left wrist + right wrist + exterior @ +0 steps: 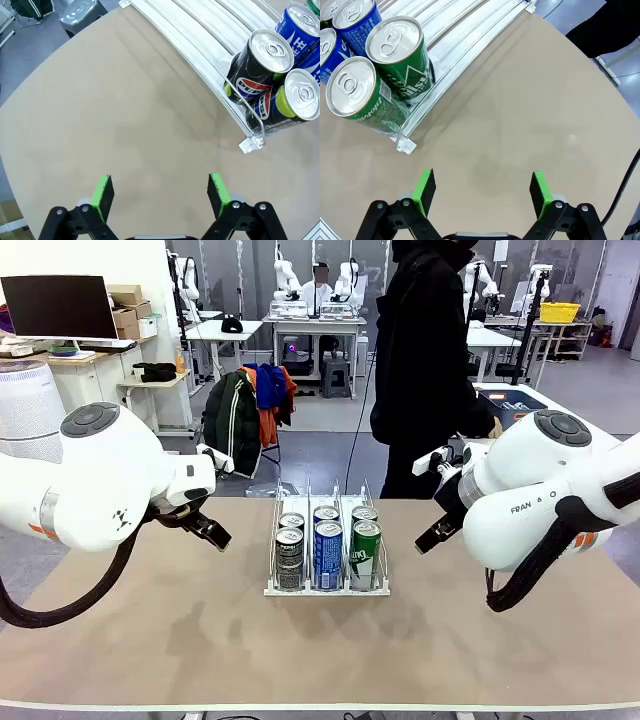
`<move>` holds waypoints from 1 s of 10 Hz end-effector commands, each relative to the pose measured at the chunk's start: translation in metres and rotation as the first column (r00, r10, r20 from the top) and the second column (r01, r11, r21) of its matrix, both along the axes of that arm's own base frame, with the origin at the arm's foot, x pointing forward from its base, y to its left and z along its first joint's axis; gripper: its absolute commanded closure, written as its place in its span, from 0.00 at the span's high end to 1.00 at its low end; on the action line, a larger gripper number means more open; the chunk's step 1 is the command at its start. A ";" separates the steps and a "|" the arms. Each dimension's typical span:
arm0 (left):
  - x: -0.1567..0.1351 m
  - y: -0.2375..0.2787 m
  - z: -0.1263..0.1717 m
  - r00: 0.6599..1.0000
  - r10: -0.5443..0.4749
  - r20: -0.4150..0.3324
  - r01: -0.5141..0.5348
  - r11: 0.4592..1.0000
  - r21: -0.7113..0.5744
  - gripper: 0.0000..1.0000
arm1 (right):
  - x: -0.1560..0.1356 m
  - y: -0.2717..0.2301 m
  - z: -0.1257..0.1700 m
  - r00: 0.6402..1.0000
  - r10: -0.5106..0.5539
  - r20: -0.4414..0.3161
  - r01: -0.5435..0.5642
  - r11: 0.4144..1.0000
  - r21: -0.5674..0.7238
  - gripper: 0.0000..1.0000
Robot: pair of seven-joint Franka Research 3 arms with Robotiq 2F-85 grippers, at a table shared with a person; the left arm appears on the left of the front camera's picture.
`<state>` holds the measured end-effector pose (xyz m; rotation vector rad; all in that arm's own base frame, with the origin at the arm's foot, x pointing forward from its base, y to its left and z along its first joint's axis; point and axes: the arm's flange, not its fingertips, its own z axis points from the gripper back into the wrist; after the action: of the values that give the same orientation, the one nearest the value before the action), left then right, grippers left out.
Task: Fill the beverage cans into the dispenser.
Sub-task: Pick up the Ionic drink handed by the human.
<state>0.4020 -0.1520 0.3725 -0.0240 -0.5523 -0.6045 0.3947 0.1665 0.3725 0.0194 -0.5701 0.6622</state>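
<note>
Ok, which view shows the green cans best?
Right wrist view: both green cans close, tops and labels plain. Front view shows them small in the dispenser's right lane; left wrist view, barely a green sliver.

You count six beverage cans (327,514) in all: two black-grey cans (290,552), two blue cans (328,554) and two green cans (365,550). You count one dispenser (326,591) with three lanes, two cans standing in each lane.

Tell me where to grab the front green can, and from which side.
Probably the front green can by its upper wall, from above: it stands upright in the dispenser, with a rail on its outer side, the front blue can beside it and the rear green can close behind.
</note>
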 end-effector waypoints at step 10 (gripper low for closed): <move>0.000 0.000 0.000 1.000 0.000 0.000 0.000 1.000 0.000 1.00 | 0.000 0.000 0.000 1.000 0.000 0.000 0.000 1.000 0.000 1.00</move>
<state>0.4015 -0.1533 0.3725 -0.0239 -0.5524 -0.6078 0.3947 0.1667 0.3725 0.0188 -0.5702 0.6631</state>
